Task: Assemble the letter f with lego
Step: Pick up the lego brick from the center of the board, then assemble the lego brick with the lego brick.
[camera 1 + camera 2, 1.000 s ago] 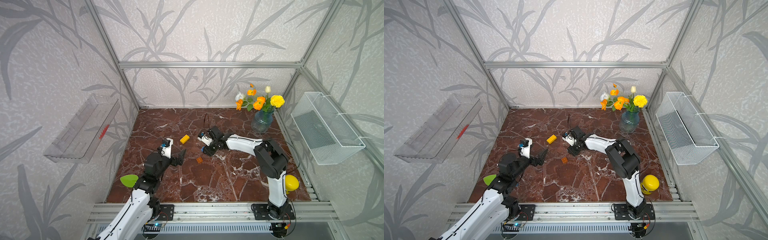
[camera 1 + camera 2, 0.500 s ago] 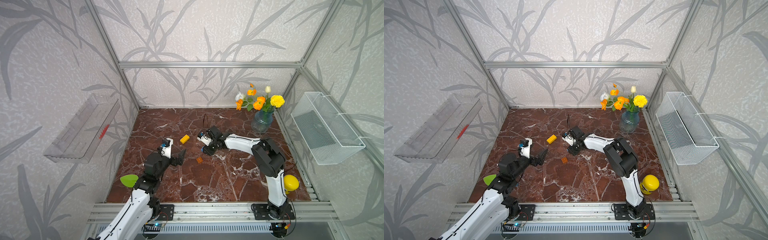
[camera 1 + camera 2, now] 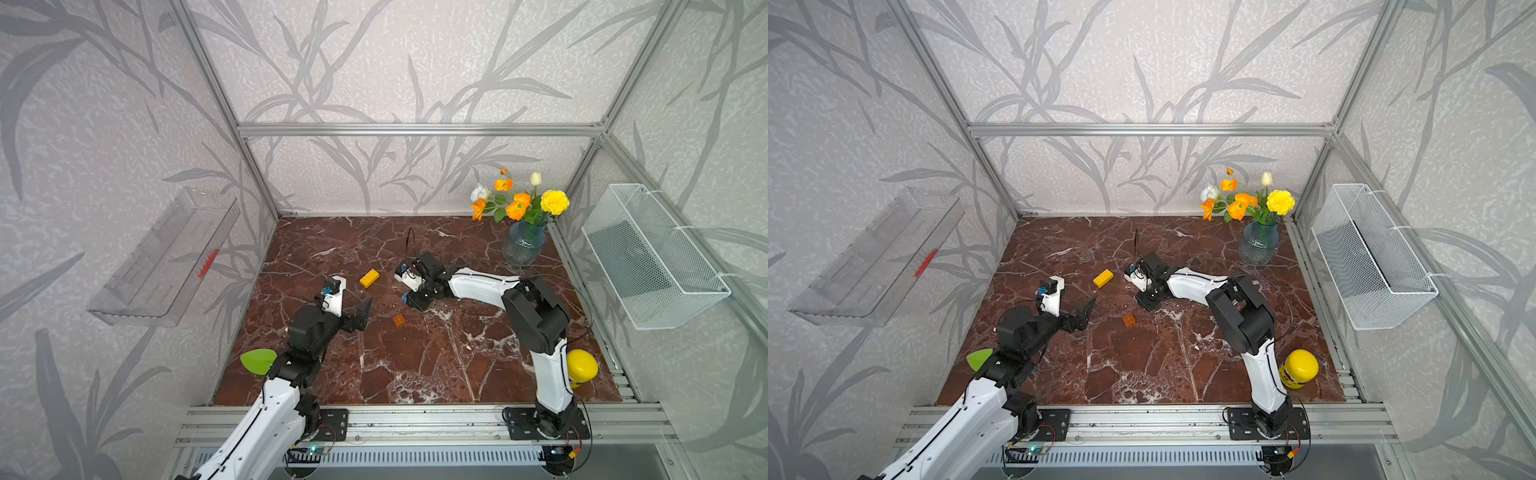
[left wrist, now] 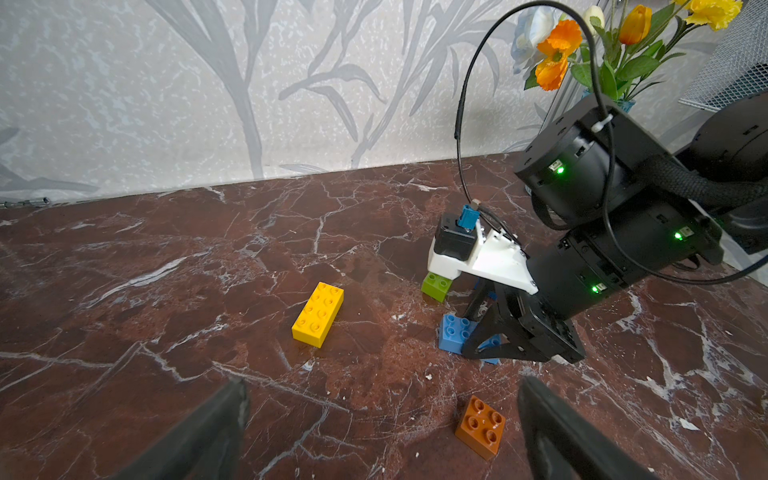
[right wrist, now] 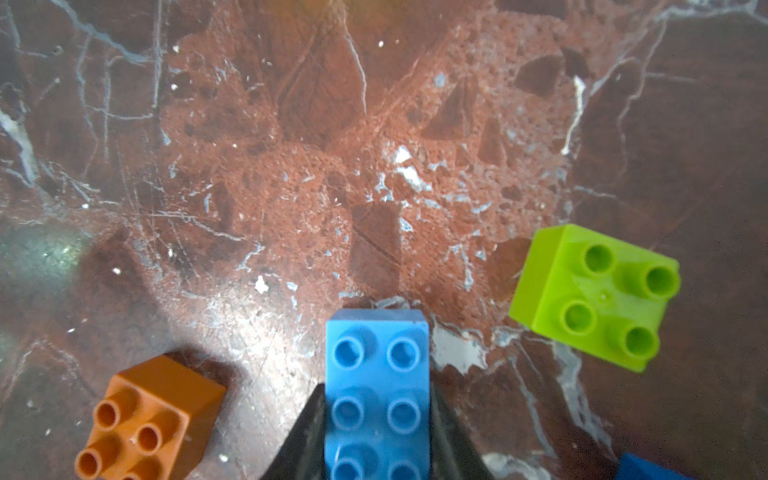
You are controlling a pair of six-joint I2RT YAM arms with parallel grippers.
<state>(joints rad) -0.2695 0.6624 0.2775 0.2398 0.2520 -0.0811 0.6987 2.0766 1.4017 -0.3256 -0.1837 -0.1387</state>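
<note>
Right wrist view: the blue brick [image 5: 376, 361] lies flat on the tabletop [image 5: 332, 145], studs up. The orange brick [image 5: 149, 419] is near it on one side. The green brick [image 5: 594, 297] is near it on the other side. None of them touch. A corner of a dark blue brick [image 5: 648, 469] peeks in at the edge. The left wrist view shows the yellow brick [image 4: 318, 313] lying alone, well apart from the rest.

So the letter f is not begun, I think. No brick sits on another brick. All the stacking is left to do.

The right jaws are narrow. They press on both long sides of the blue brick, which rests on the tabletop. The left jaws are wide and hold nothing. They hang over the tabletop, and the orange brick lies just ahead of them, not touching.
</note>
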